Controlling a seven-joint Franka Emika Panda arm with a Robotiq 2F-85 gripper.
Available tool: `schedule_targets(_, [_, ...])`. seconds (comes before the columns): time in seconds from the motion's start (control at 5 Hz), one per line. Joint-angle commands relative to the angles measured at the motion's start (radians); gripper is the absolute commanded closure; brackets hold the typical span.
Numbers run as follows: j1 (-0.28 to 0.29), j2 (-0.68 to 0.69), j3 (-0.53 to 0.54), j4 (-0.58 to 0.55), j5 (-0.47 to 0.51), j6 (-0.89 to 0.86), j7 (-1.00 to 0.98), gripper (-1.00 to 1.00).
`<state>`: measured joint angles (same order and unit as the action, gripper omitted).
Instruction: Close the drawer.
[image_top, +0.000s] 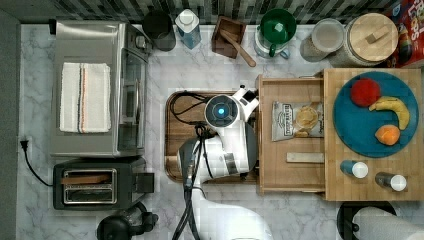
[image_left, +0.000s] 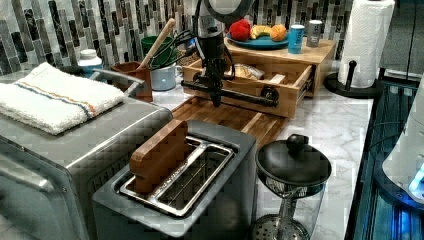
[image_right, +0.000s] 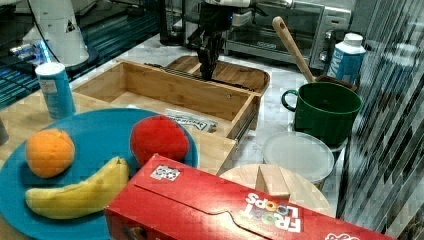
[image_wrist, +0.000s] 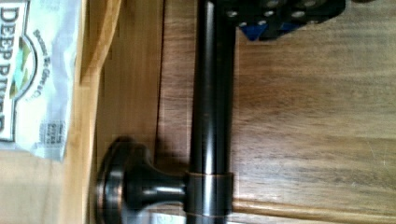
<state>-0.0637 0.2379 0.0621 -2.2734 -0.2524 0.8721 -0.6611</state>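
One drawer (image_top: 292, 135) stands pulled open, gripper (image_left: 215, 97) at its handle (image_wrist: 212, 112)

- Drawer (image_top: 292, 172) stands pulled out from under the slab top (image_top: 372, 192); chip bag (image_top: 296, 120) and a flat wood strip (image_top: 305, 157) lie inside, rest of the floor bare.
- Dark bar handle (image_left: 235, 93) runs along the drawer front, w/ a gap between bar and front in wrist view.
- Gripper (image_left: 215, 97) hangs at the handle, over the walnut board (image_top: 175, 145).
- Arm body (image_top: 225, 150) covers much of the board in top view.
- Open marble surface (image_left: 330, 125) beside the drawer, on the left view's right; paper towel stand (image_left: 357, 75) near the slab corner.
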Motion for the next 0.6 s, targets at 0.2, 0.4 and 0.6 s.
schedule_targets(0.2, [-0.119,0.005,-0.086,0.036,0.040,0.054,-0.203,1.00])
schedule_targets(0.4, [-0.177,0.005,-0.099,0.043,0.067,0.052,-0.276,1.00])
schedule_targets(0.6, [-0.312,-0.002,-0.048,0.067,0.041,0.028,-0.345,1.00])
